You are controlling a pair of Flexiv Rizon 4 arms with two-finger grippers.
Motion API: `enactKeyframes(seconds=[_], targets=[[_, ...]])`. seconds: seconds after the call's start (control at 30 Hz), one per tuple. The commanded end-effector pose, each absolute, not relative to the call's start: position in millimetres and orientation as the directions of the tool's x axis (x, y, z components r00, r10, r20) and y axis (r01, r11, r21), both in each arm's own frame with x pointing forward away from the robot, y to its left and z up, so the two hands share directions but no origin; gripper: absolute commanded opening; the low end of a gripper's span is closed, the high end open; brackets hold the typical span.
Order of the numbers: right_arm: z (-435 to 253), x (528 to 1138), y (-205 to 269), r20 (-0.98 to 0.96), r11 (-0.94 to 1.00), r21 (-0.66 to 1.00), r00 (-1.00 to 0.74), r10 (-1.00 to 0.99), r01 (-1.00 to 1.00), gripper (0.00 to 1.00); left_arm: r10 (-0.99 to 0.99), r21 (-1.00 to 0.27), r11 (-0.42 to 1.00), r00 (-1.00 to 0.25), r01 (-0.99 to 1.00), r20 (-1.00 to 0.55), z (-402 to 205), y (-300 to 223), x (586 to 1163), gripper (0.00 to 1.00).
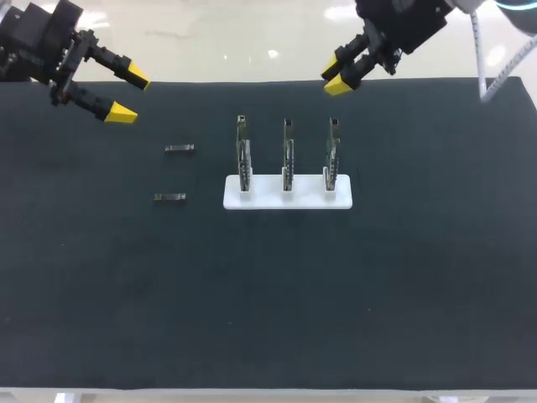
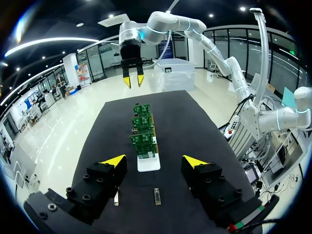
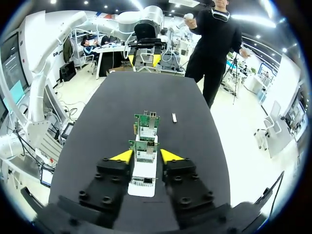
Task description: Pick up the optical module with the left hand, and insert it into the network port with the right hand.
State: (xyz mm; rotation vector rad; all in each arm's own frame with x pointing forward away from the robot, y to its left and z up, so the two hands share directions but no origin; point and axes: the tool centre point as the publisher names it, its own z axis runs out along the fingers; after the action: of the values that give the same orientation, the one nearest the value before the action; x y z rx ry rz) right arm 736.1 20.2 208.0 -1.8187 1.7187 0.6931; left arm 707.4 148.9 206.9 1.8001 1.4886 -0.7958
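Hanging above the ten-o'clock corner of the dark table [image 1: 268,319], the left jaws are seen spread wide. One optical module [image 1: 179,149] is laid flat on the table at nine o'clock from the white holder [image 1: 306,200], and a second module [image 1: 170,197] at ten o'clock, the two apart from each other and well apart from both jaws. Three upright circuit boards [image 1: 288,151] are carried in a row by the holder. At one o'clock, over the table's far edge, the right jaws are held slightly spread, pointed toward the boards.
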Motion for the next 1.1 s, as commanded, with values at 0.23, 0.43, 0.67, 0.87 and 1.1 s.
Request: enactKeyframes(seconds=[0.23,0.43,0.67,0.87,1.1], targets=[[208,735,20,-0.692,-0.041,-0.038,0.056,-0.72,-0.998,1.0,0.585,0.107,-0.134,0.166,0.985,-0.794,207,149,708,1.0],[208,735,20,-0.692,-0.041,-0.038,0.056,-0.72,-0.998,1.0,0.585,0.107,-0.134,0.166,0.985,-0.794,207,149,708,1.0],[208,735,20,-0.692,-0.041,-0.038,0.056,-0.72,-0.998,1.0,0.647,0.097,-0.095,0.136,0.991,-0.75,203,150,706,1.0],[208,735,20,-0.692,-0.041,-0.038,0.056,-0.72,-0.998,1.0,0.788,0.036,-0.029,0.045,0.999,-0.614,188,154,714,1.0],[208,735,20,-0.692,-0.041,-0.038,0.056,-0.72,-0.998,1.0,0.896,0.01,0.019,-0.013,1.0,-0.444,158,162,726,1.0]])
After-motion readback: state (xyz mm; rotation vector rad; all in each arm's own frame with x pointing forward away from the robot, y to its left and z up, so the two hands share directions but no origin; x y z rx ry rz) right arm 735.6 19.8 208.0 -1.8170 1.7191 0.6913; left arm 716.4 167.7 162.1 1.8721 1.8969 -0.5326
